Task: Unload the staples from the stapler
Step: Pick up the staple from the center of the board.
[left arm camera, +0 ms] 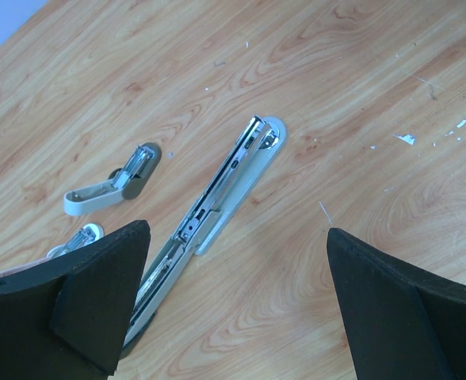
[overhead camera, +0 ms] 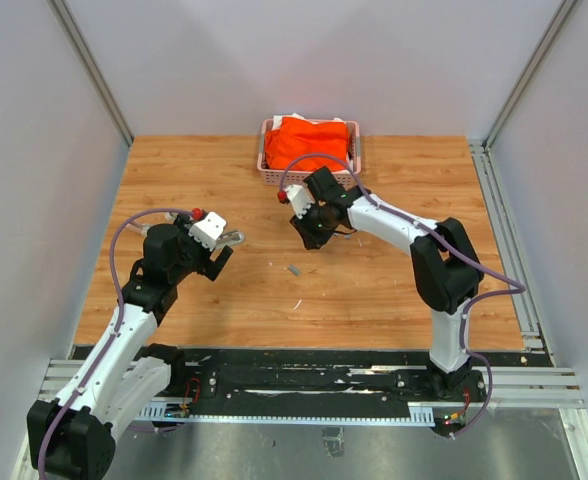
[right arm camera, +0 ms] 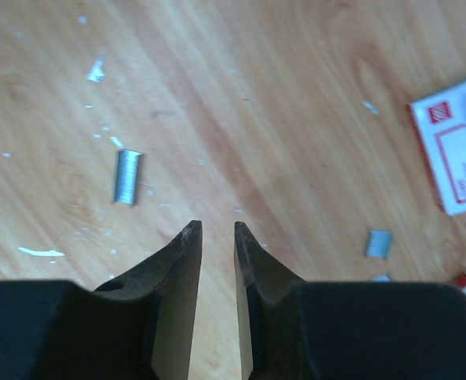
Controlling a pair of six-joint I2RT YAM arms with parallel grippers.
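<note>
A long silvery stapler [left arm camera: 221, 194] lies swung open on the wooden table, reaching from the far middle toward my left finger in the left wrist view. My left gripper [left arm camera: 237, 229] hangs over it, wide open and empty. The top view shows only the stapler's tip [overhead camera: 235, 238] beside that gripper [overhead camera: 217, 258]. A short strip of staples [right arm camera: 127, 176] lies ahead-left of my right gripper [right arm camera: 217, 226], and a smaller strip [right arm camera: 378, 243] lies to its right. The right jaws stand a narrow gap apart with nothing between them. Loose staples [overhead camera: 293, 269] lie between the two arms.
Two small white staplers [left arm camera: 110, 186] [left arm camera: 78, 237] lie left of the long one. A white box with a red label [right arm camera: 455, 142] sits on the right in the right wrist view. A pink basket [overhead camera: 268, 150] with orange cloth stands at the back. White specks dot the wood.
</note>
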